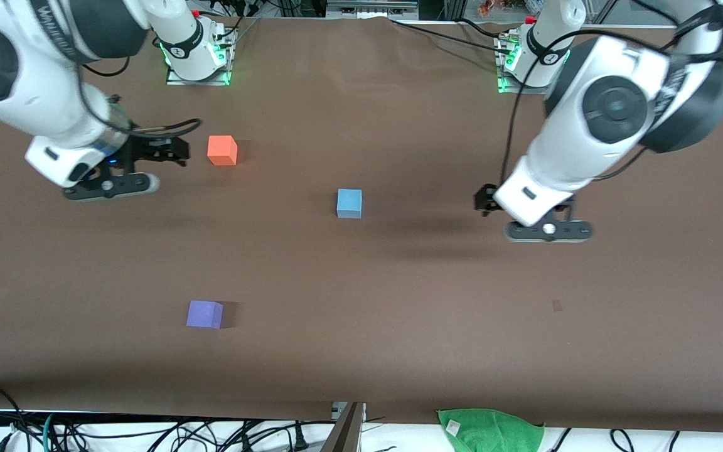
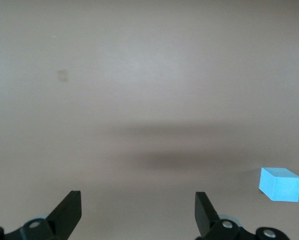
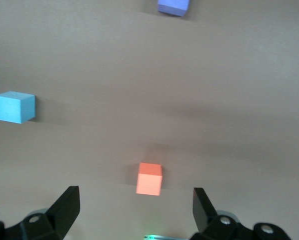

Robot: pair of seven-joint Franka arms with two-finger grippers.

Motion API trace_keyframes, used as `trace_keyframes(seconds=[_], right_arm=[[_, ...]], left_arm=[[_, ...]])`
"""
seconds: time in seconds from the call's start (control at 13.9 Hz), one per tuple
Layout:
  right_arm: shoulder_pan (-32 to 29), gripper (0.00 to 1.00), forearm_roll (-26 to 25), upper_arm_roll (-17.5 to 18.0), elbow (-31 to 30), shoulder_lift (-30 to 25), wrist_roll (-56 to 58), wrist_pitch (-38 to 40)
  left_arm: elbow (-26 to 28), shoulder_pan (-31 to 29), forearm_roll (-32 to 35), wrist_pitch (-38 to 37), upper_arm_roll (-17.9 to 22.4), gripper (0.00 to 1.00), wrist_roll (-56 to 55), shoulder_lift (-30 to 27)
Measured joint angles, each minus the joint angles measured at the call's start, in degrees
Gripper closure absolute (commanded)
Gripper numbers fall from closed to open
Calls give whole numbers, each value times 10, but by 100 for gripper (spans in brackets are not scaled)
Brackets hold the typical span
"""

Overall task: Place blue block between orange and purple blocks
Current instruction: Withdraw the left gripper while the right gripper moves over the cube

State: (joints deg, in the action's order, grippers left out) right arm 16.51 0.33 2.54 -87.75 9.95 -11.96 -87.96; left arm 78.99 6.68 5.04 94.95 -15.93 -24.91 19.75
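Fingers spread wide on both grippers, nothing held, so I have a free choice of arm. Blue block (image 1: 349, 203) sits flat near mid-table, well apart from the other two cubes. Orange block (image 1: 222, 150) lies farther from the front camera, toward the right arm's end; purple block (image 1: 204, 314) lies nearer the camera at that same end. The open stretch between those two is my target, and the blue block is off to one side of it, toward the left arm's end.

Right gripper (image 1: 148, 164) hangs over bare table just beside the orange block; its wrist view shows all three cubes, with orange between the fingertips (image 3: 67, 205). Left gripper (image 1: 548, 229) hovers over bare table, and blue shows at the edge of its wrist view (image 2: 280, 184), so I judge neither is lined up for a grasp yet.

Brown table (image 1: 399, 326) looks matte and smooth, cubes casting short shadows. A green cloth (image 1: 490, 430) and loose cables (image 1: 148, 433) lie past the camera-side edge, clear of the work.
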Motion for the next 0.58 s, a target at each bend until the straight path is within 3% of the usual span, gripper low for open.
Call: trace_keyframes(seconds=[0.58], right_arm=[[129,0,12,2,0,35,-219,-78]], left_arm=[[2,-87,0,-68,1,0,112,-39]])
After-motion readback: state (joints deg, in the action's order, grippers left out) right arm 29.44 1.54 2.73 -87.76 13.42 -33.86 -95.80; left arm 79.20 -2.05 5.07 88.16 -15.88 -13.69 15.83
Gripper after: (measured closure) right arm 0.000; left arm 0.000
